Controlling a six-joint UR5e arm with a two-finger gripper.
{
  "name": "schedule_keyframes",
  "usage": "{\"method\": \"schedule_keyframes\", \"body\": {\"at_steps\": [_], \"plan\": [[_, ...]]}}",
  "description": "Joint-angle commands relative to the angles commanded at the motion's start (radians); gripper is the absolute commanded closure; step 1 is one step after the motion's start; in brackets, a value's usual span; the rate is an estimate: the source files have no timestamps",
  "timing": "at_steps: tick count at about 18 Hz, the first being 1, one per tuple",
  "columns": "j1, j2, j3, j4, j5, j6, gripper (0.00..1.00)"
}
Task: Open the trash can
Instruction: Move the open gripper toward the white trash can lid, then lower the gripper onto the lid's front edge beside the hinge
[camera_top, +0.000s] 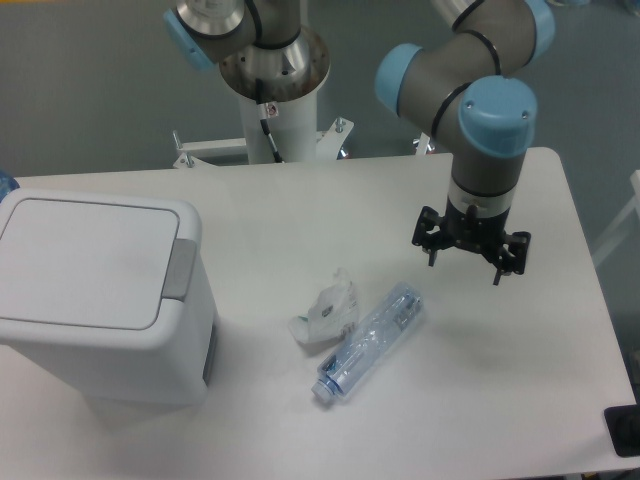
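From my seat the gripper hangs over the right half of the table, fingers pointing down and spread apart, holding nothing. The trash can sits well apart from it at the table's left front, lid flat and shut, so the opening is not yet begun. Its grey push-button runs as a narrow strip along the lid's right edge, the side facing my tool, long axis running front to back. So I judge the coming move as a long sweep leftward and a press down on that strip. Between the two lie a crumpled wrapper and a clear plastic bottle, which I'd want to pass above.
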Motion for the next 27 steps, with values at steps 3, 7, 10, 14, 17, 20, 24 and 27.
{"method": "schedule_keyframes", "body": {"at_steps": [3,7,10,14,17,20,24,27], "plan": [[-0.008,0.028,-0.026,-0.002,-0.060,-0.142,0.00],[-0.037,0.071,-0.014,0.008,-0.226,-0.351,0.00],[-0.040,0.098,0.006,0.012,-0.415,-0.484,0.00],[-0.066,0.120,0.067,0.014,-0.561,-0.595,0.00],[-0.123,0.143,0.081,0.038,-0.563,-0.627,0.00],[-0.214,0.143,0.083,0.083,-0.563,-0.621,0.00],[-0.249,0.172,0.023,0.106,-0.551,-0.623,0.00],[-0.250,0.206,-0.035,0.178,-0.551,-0.620,0.00]]}}
